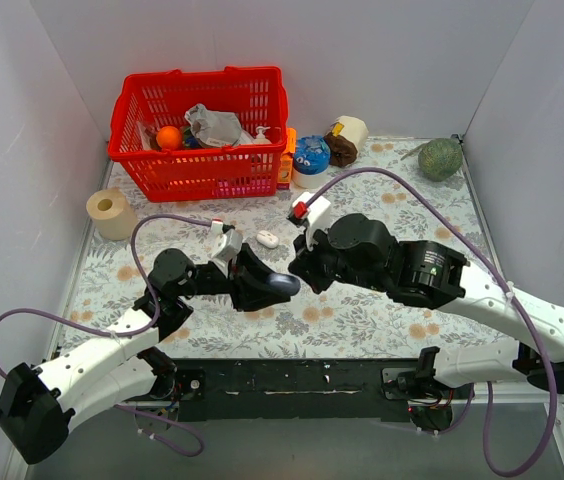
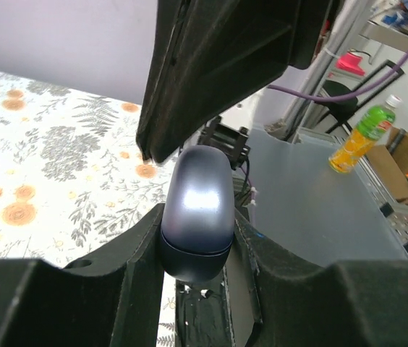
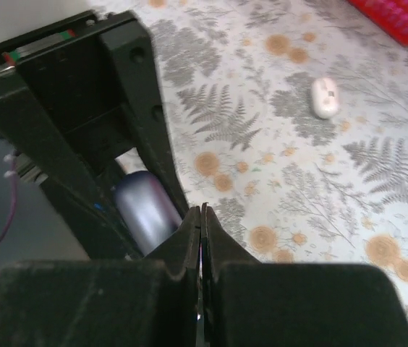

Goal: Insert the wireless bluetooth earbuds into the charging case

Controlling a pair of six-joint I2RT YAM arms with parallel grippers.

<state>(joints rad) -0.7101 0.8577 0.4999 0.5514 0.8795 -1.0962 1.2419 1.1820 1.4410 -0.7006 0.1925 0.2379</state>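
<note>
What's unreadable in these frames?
- Earbuds: none visible in any view; the shut right gripper would hide one if pinched.
- Charging case: base hidden by left gripper, left wrist view.
- White object: blurred, too small, right wrist and top views.

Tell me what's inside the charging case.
Nothing inside shows: the charging case, gripped in the left hand, has its lid closed down to the seam, so its contents are covered.
</note>
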